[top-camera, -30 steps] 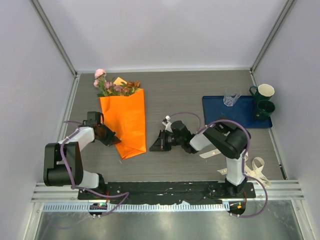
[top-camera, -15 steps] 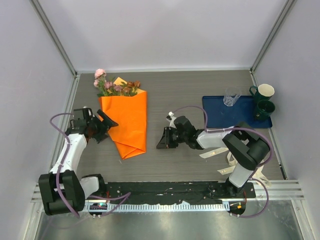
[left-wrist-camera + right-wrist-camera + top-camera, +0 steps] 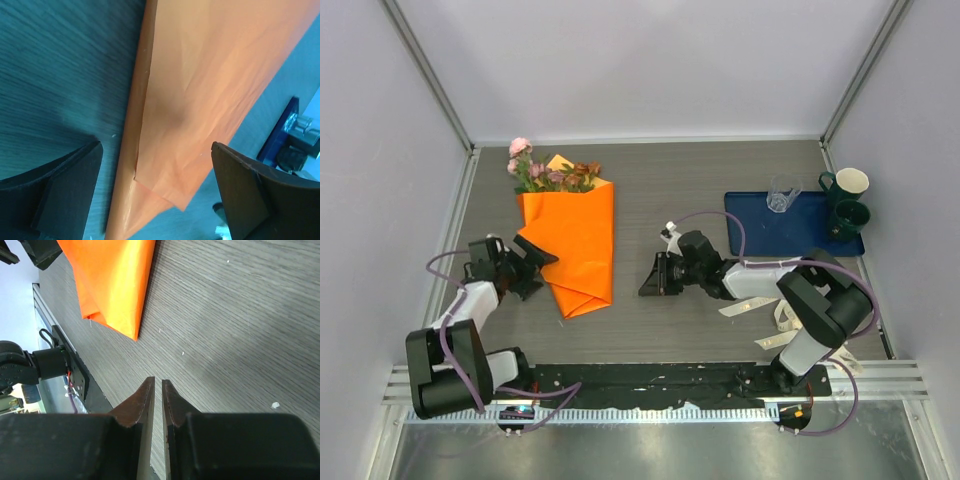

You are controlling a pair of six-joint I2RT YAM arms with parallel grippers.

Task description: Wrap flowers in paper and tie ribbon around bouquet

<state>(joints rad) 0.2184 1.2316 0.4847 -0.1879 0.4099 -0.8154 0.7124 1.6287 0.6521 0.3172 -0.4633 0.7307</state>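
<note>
The bouquet (image 3: 570,245) lies on the table (image 3: 720,190), left of centre, with the flowers (image 3: 552,172) toward the far wall and the cone's tip toward the arms. The left gripper (image 3: 540,270) stands wide open at the cone's left edge near the tip, gripping nothing (paper shows between its jaws in the wrist view, but neither seems to press it). The right gripper (image 3: 650,278) sits low over the table, right of the cone and apart from it, all but closed on nothing. The ribbon (image 3: 837,332) lies by the right arm's base. The wrap looks done, so I judge the ribbon is next. The right arm should open and pick it up near one end, while the left pins the folded seam so the paper cannot spring open.
</note>
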